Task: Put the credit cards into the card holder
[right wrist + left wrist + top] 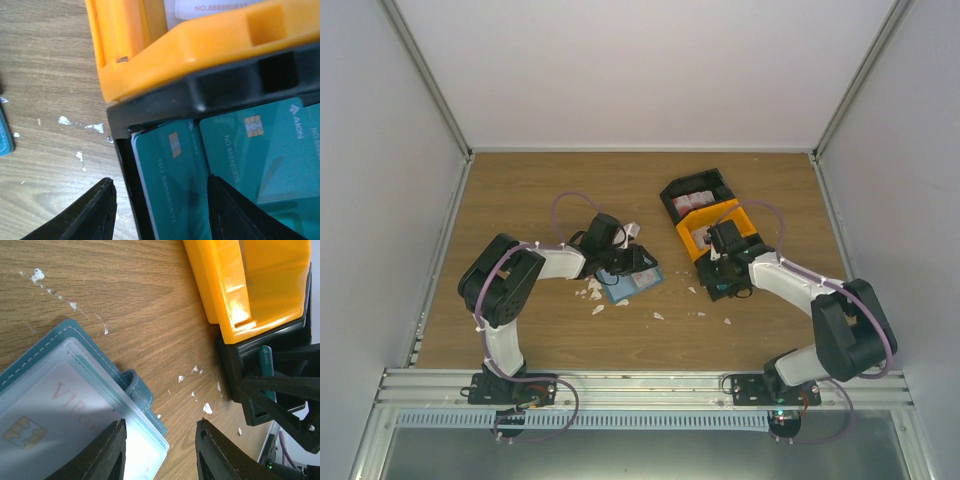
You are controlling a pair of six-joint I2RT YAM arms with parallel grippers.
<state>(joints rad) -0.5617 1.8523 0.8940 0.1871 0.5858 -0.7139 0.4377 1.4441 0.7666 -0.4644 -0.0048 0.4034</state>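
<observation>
The left claw (160, 422) stands open over the worktop (140, 305), fingers apart with nothing pinched. The holder (47, 352) lies flat under and beside its left finger (107, 452), one corner reaching into the gap. Whether the finger touches it I cannot tell. A VIP card (55, 410) with a chip sits inside the holder's clear sleeve. White scraps (207, 409) dot the wood just ahead of the right finger.

The right claw (160, 179) is open too, straddling a side wall of a black bin (200, 85). Its left finger (95, 212) is outside over the wood and its right finger (235, 210) is inside. Teal cards (170, 170) lie flat in that bin, between and beyond the fingers. An orange bin (150, 45) touches it just ahead and holds a white card (215, 6). Farther beyond, in the top view, white-red cards (692, 203) rest in a far bin (667, 192).
</observation>
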